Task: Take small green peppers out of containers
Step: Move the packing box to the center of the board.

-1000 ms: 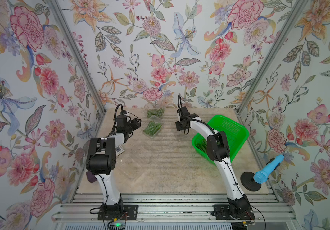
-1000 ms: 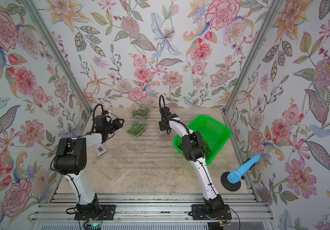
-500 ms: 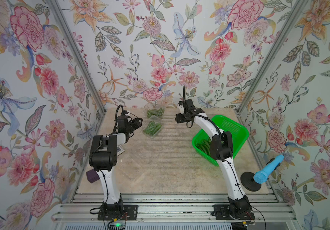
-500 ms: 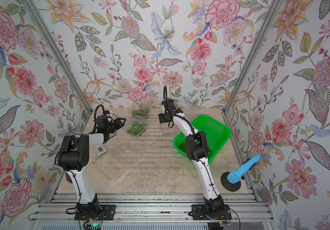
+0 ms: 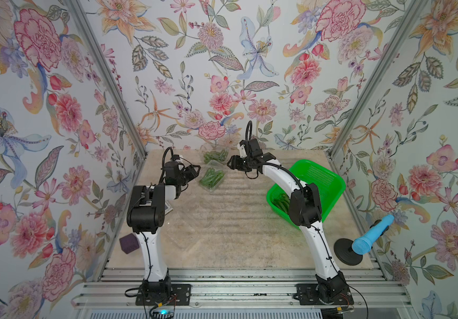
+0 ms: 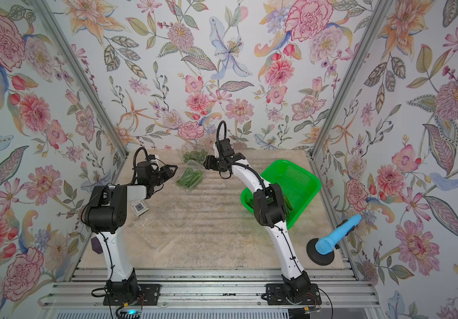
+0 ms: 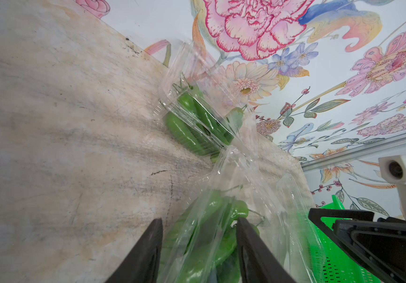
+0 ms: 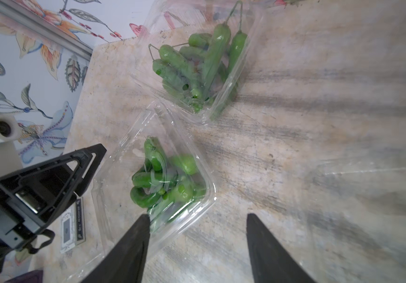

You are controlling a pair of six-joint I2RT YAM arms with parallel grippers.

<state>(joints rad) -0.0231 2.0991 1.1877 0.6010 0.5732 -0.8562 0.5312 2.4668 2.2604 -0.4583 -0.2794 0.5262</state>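
Fingers (image 8: 128, 250) wide, empty: right gripper (image 5: 230, 163) stretched forward, angled left beside clear plastic clamshell punnet (image 5: 211, 179); left gripper (image 5: 196, 169) half-parted around its rim, hold unclear.

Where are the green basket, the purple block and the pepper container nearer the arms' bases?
green basket (image 5: 323, 178): a top view, bare perforated floor.
purple block (image 5: 129, 243): a top view, its middle.
pepper container (image 8: 123, 166): right wrist view, bare clear plastic.

Green basket (image 5: 324, 176), blue microphone (image 5: 371, 234) and purple cube (image 5: 129, 243) sit well apart.
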